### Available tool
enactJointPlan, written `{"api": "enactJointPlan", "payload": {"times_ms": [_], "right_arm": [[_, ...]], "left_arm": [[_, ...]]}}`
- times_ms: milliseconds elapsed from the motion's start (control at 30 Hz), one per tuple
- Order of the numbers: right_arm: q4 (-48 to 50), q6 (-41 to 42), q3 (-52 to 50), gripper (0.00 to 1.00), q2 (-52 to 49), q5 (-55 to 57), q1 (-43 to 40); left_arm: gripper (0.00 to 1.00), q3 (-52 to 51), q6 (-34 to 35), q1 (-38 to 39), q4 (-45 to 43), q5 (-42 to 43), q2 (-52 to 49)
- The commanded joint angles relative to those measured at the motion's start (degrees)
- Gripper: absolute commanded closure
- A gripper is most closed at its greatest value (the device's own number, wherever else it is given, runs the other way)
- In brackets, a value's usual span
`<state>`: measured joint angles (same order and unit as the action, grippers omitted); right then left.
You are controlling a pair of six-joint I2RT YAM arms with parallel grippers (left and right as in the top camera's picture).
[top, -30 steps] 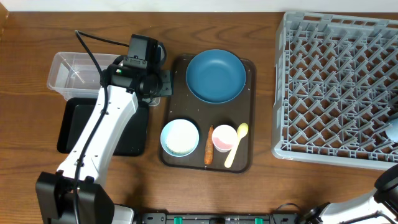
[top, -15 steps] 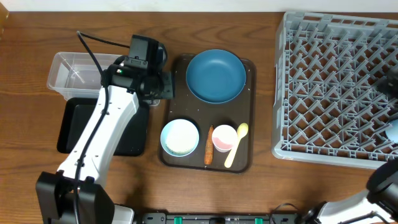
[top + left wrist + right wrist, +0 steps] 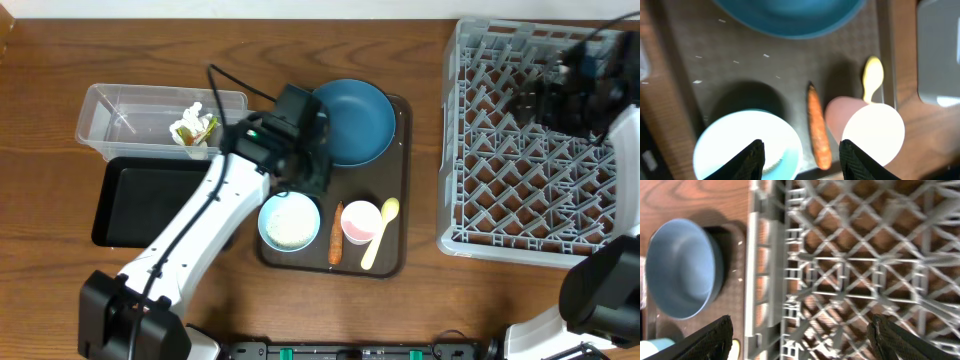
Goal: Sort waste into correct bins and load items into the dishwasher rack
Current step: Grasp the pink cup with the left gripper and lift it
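My left gripper (image 3: 308, 172) (image 3: 801, 150) is open and empty above the dark brown serving tray (image 3: 402, 180). Below it lie an orange carrot (image 3: 817, 127) (image 3: 336, 232), a light-blue cup (image 3: 747, 147) (image 3: 290, 222) with white inside, a pink cup (image 3: 872, 127) (image 3: 360, 222) and a pale yellow spoon (image 3: 872, 77) (image 3: 381, 230). The dark blue bowl (image 3: 348, 122) (image 3: 682, 267) sits at the tray's far end. Rice grains (image 3: 735, 61) dot the tray. A crumpled tissue and yellow-green wrapper (image 3: 195, 127) lie in the clear tub (image 3: 120, 112). My right gripper (image 3: 530, 97) (image 3: 800, 335) is open over the grey rack (image 3: 545, 170) (image 3: 850, 255).
The shallow black tray (image 3: 140, 205) lies in front of the clear tub at the left. The rack fills the right side of the wooden table. My left arm stretches from the front left edge across to the serving tray.
My left arm swung right from the clear tub to over the serving tray; tissue and wrapper now lie in the tub. My right arm moved in over the rack.
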<state>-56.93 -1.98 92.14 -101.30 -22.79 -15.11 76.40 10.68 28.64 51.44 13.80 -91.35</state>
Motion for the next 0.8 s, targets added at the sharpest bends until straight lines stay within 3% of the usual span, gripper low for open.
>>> {"api": "enactJointPlan", "payload": {"times_ms": [0, 533, 667, 767], "right_arm": [[-0.2, -0.9, -0.1, 0.14, 0.5, -0.6, 2.6], [-0.2, -0.9, -0.1, 0.14, 0.5, 2.0, 6.4], [-0.2, -0.9, -0.1, 0.14, 0.5, 2.0, 6.4], [-0.1, -0.9, -0.1, 0.14, 0.5, 2.0, 6.4]], "left_arm": [[0.5, -0.8, -0.6, 2.6, 0.9, 0.5, -1.8], [0.5, -3.1, -0.6, 9.1, -0.1, 0.5, -10.9], [0.73, -3.1, -0.6, 9.2, -0.4, 0.5, -12.5], [0.85, -3.1, -0.6, 9.2, -1.4, 0.5, -12.5]]}}
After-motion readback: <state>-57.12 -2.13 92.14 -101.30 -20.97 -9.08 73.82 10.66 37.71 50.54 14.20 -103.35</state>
